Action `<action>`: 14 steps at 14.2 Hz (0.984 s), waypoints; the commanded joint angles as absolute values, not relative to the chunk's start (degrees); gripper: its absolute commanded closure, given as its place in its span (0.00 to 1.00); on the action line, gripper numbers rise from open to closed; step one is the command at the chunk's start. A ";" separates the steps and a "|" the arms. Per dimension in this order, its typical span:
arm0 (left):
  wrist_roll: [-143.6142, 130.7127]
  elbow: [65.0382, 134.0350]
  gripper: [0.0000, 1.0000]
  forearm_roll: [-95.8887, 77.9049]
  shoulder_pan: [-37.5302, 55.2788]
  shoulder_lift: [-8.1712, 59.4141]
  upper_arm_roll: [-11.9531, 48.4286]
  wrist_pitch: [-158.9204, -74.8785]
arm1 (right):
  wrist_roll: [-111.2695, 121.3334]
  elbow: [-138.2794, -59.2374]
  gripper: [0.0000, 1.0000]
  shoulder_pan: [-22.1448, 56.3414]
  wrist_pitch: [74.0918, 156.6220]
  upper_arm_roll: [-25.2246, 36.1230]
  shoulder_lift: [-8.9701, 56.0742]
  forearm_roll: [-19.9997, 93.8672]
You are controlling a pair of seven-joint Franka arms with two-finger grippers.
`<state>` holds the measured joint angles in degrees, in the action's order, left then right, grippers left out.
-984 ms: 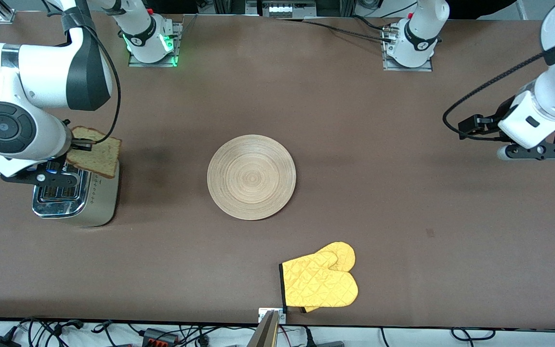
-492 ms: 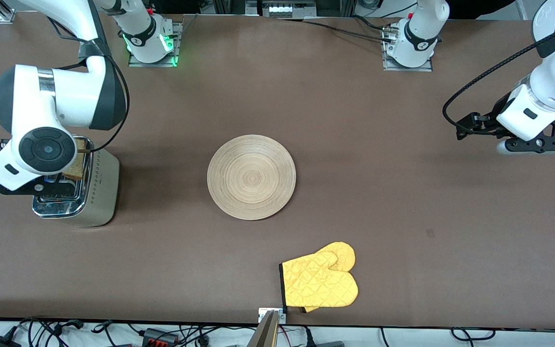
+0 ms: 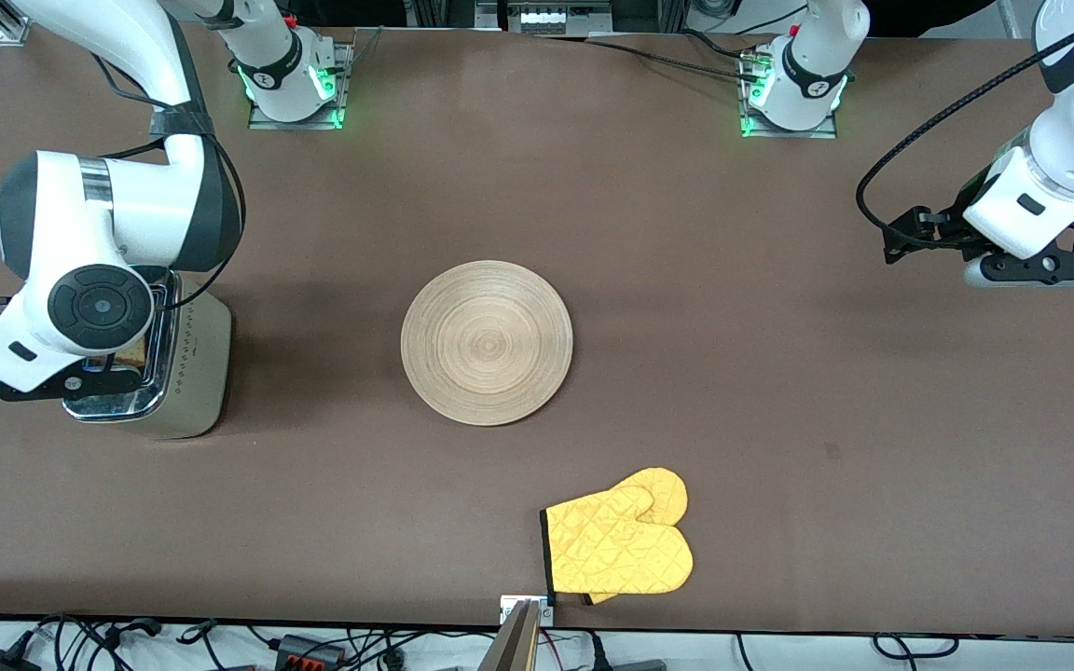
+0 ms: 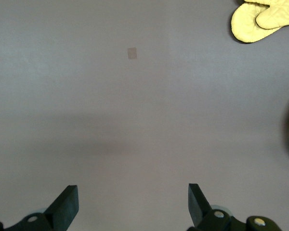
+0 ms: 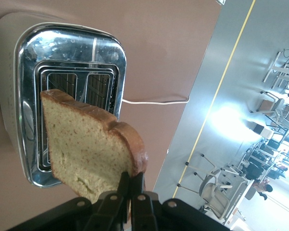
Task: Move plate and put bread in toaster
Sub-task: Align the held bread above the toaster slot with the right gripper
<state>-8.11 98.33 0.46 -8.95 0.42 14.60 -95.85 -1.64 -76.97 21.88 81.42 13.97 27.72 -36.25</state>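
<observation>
The silver toaster [image 3: 190, 373] stands at the right arm's end of the table. My right gripper [image 5: 131, 185] is shut on the crust edge of the brown bread slice [image 5: 86, 144] and holds it on edge just over the toaster's [image 5: 67, 53] slots. In the front view the right arm's hand [image 3: 80, 317] hides most of the bread, and only a sliver [image 3: 132, 351] shows. The round light-wood plate [image 3: 487, 342] lies in the table's middle with nothing on it. My left gripper [image 3: 1040, 268] hangs open and empty over bare table at the left arm's end, its fingers [image 4: 67, 207] wide apart.
A yellow oven mitt [image 3: 619, 543] lies near the table's front edge, nearer the front camera than the plate; it also shows in the left wrist view [image 4: 260, 19]. The toaster's white cord [image 5: 154, 102] runs off the table's end.
The right arm has swung the bread from lying tilted over the toaster's farther end to standing on edge over the slots, and lower. The left gripper has drifted slightly.
</observation>
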 commanded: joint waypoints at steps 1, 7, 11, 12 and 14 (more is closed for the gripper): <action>-8.87 97.65 0.00 -0.44 -9.14 0.00 14.85 -94.83 | -0.70 -79.01 1.00 20.75 82.53 13.89 27.16 -37.00; -8.96 97.56 0.00 -0.44 -9.14 0.09 14.77 -94.22 | -0.79 -80.68 1.00 20.04 82.79 13.89 27.33 -36.39; -8.96 97.56 0.00 -0.44 -9.23 0.09 14.77 -94.13 | -1.31 -82.09 1.00 20.30 82.97 13.80 27.33 -36.12; -8.96 97.56 0.00 -0.44 -9.23 0.09 14.77 -94.22 | -1.58 -82.18 1.00 20.39 83.32 13.80 27.33 -36.04; -8.96 97.56 0.00 -0.53 -9.23 0.17 14.77 -94.22 | -1.58 -82.18 1.00 20.13 84.72 13.80 27.68 -35.51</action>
<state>-8.53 98.29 0.42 -8.96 0.42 14.60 -95.33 -1.59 -81.59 20.29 83.42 13.98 27.99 -36.05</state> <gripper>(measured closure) 0.000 0.956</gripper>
